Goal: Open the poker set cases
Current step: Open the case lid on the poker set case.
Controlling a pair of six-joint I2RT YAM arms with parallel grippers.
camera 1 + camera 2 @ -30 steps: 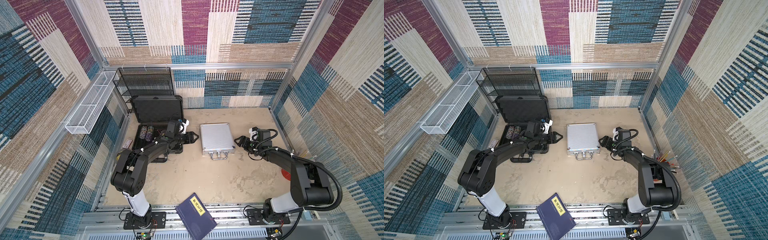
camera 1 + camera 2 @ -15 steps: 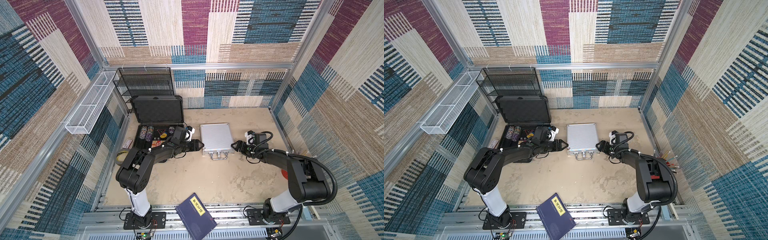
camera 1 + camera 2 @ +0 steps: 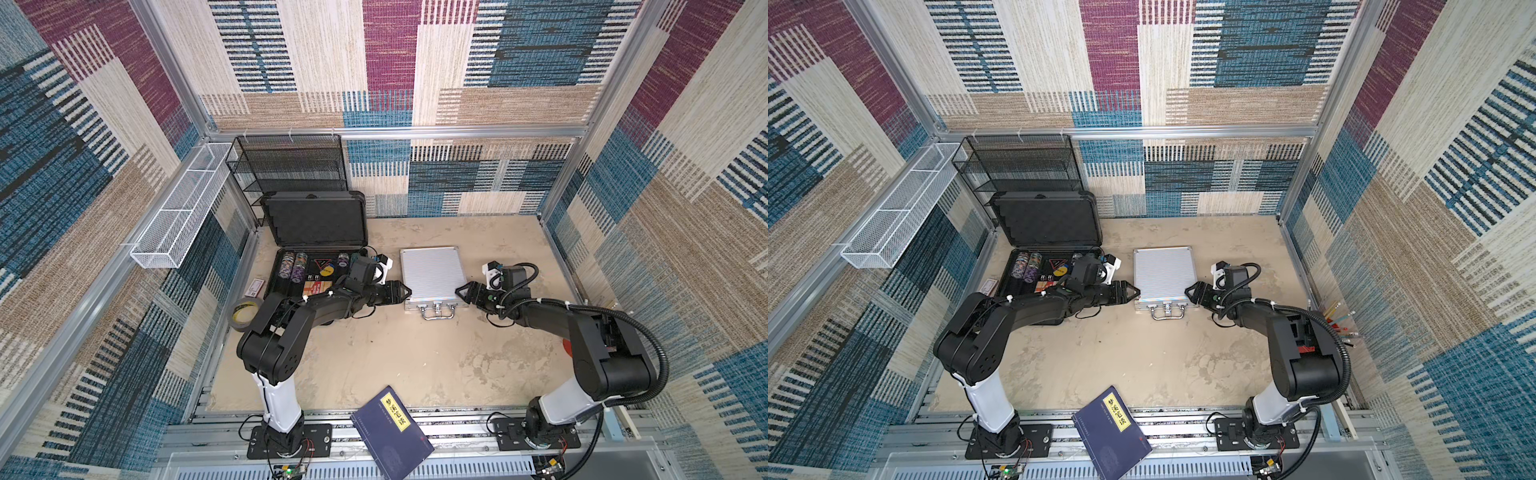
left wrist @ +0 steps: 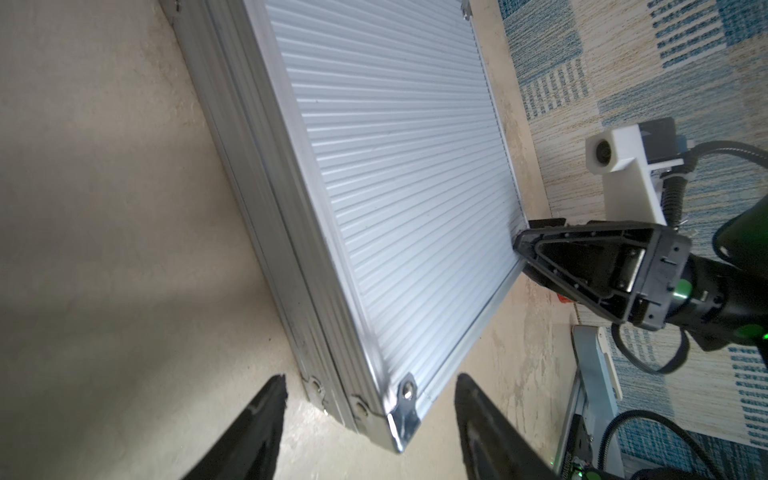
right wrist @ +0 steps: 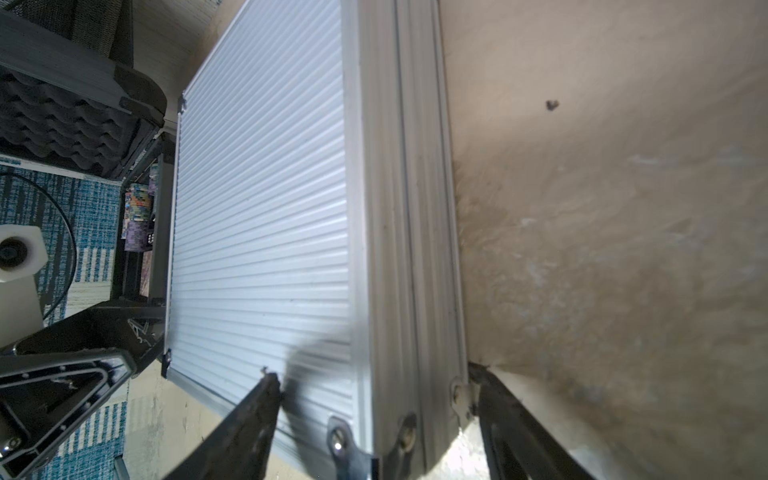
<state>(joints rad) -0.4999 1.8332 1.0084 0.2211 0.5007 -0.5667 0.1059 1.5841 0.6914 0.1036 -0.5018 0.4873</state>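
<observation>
One open, dark grey case (image 3: 318, 224); one to go.
Closed in since a second ago on the shut silver case (image 3: 432, 272) mid-surface (image 3: 415, 353): left tool (image 3: 405, 293), right tool (image 3: 459, 291), spread wide astride its handle-side corners.

We see a sandy brown surface (image 3: 415, 353) with pale marks on it. An open dark case (image 3: 316, 220) sits on its left side. A shut silver case (image 3: 432, 272) lies flat in the middle. A roll of tape (image 3: 245, 313) and a small card (image 3: 257, 287) are by the left edge. A blue book (image 3: 390, 432) hangs over the front edge.
</observation>
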